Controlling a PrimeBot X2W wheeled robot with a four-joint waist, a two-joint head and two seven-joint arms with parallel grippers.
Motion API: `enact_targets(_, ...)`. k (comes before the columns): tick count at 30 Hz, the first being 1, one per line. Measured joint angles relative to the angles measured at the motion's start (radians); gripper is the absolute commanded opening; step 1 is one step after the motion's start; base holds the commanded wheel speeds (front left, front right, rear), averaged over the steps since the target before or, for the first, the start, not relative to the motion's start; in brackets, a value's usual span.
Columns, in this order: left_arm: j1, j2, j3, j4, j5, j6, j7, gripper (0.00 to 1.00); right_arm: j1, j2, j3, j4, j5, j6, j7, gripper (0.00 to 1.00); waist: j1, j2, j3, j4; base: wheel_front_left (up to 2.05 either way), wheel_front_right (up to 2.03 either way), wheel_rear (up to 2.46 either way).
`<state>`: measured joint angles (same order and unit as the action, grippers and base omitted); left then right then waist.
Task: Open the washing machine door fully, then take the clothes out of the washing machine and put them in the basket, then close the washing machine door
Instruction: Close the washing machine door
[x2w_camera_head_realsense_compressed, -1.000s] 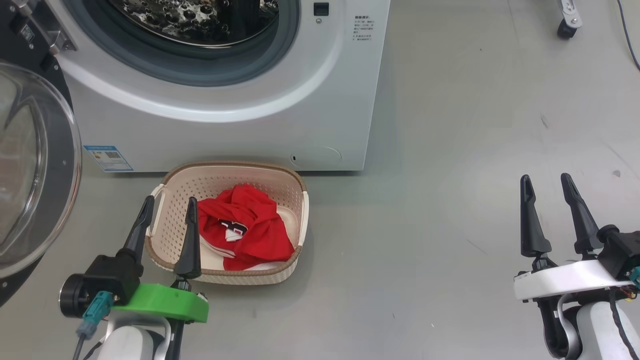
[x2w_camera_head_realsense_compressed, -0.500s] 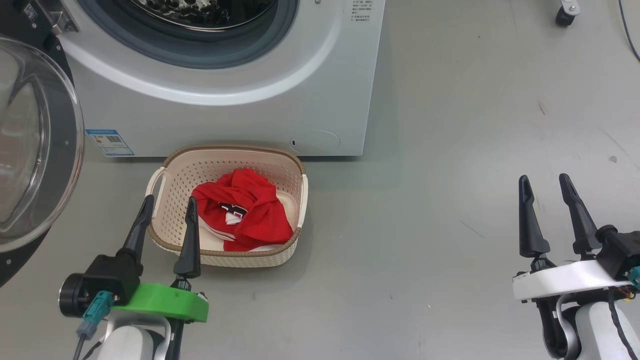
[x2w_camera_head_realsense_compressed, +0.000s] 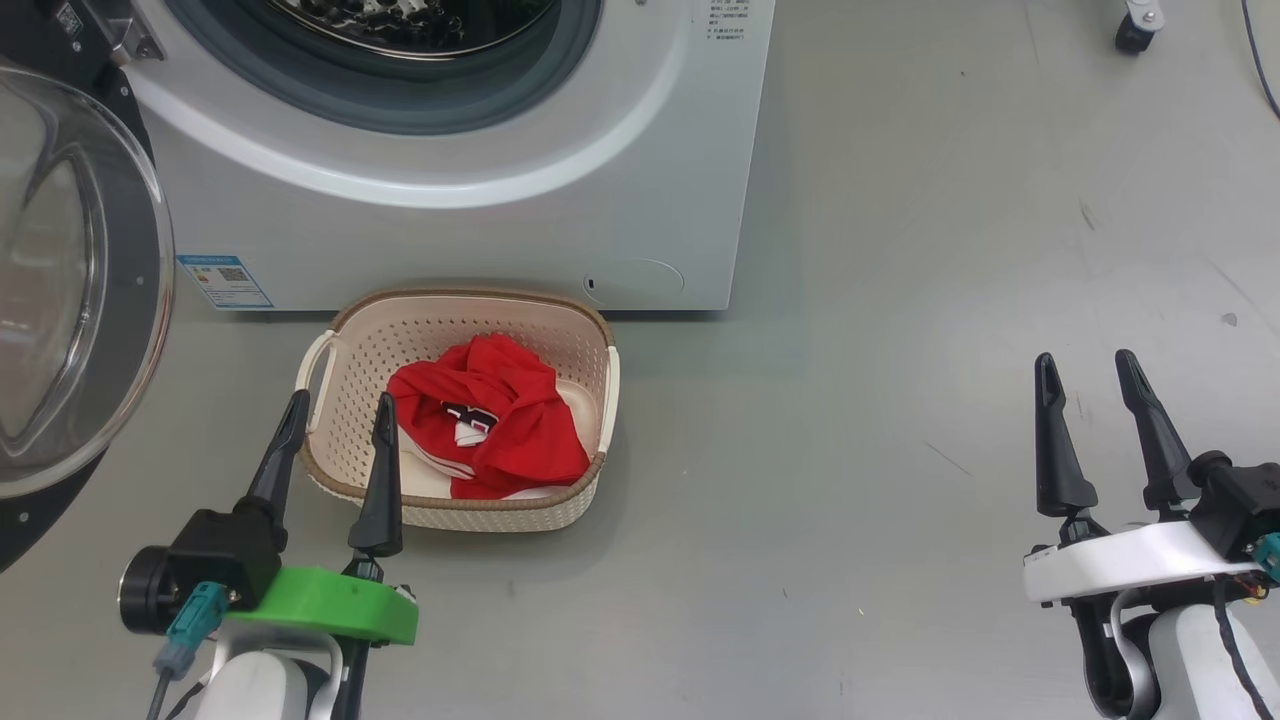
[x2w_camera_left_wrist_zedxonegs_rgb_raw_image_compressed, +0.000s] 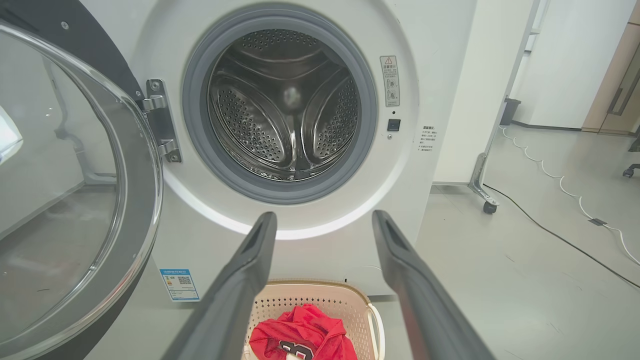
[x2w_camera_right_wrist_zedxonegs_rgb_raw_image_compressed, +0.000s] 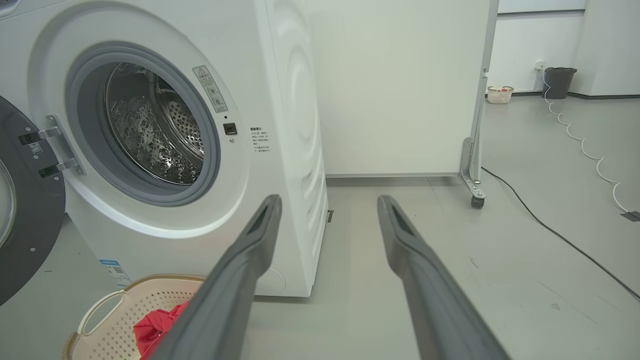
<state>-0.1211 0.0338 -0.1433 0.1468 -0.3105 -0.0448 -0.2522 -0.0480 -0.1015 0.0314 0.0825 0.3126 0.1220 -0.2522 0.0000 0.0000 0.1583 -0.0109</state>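
Red white-trimmed clothes (x2w_camera_head_realsense_compressed: 490, 425) in cream perforated plastic basket (x2w_camera_head_realsense_compressed: 460, 298) on floor (x2w_camera_head_realsense_compressed: 850, 450) | round black-rimmed glass washing machine door (x2w_camera_head_realsense_compressed: 70, 300) open, left of left gripper (x2w_camera_head_realsense_compressed: 342, 397), the nearer arm | left gripper and right gripper (x2w_camera_head_realsense_compressed: 1084, 356) apart, empty

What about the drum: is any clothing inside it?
No: the steel drum looks bare, and the red clothes lie in the basket below.
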Motion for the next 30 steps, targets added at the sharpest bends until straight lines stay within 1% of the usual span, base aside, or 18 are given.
enact_targets(24, 0.0, 0.0, -0.007, 0.001, 0.004, 0.0, 0.0, 1.0, 0.0, -0.001, 0.012, 0.009, 0.0, 0.0, 0.0, 1.0, 0.0, 0.0, -0.015, 0.0, 0.0, 0.0, 0.0)
enact_targets(30, 0.0, 0.0, -0.026, 0.006, 0.004, 0.0, 0.0, 1.0, 0.001, -0.006, 0.003, 0.009, 0.0, 0.0, 0.0, 1.0, 0.0, 0.0, -0.018, 0.007, 0.0, 0.0, 0.0)
